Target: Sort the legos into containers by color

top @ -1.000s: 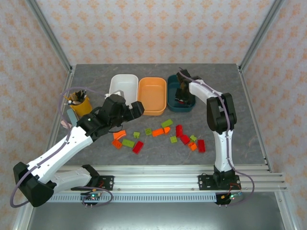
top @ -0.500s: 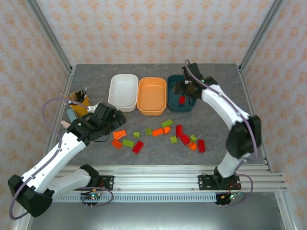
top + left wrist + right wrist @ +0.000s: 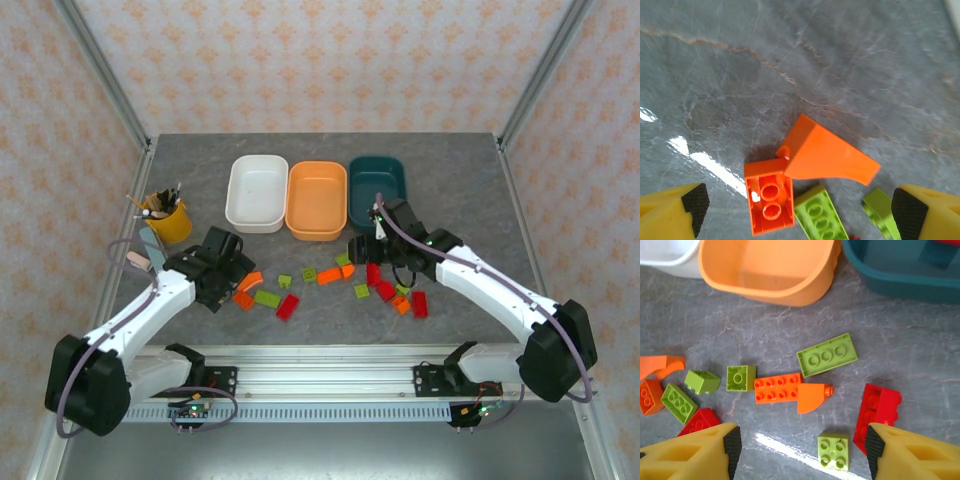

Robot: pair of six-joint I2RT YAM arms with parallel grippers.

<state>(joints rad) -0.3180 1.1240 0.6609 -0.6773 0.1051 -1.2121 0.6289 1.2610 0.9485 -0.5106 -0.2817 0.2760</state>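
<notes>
I have my left arm (image 3: 140,315) and right arm (image 3: 495,288) both reaching forward and low, elbows bent, wrists turned toward the middle. The left gripper (image 3: 232,270) points down, its yellow fingers (image 3: 665,216) spread wide. The right gripper (image 3: 360,250) also faces down, its 2 fingers (image 3: 687,456) well apart.

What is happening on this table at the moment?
Two robot arms are sorting lego bricks by color into a white tub, an orange tub and a dark teal tub. Red, orange and lime green bricks lie loose on the table in front of the tubs. The left gripper hovers open over an orange sloped brick. The right gripper hangs open above the pile. Neither holds anything.
</notes>
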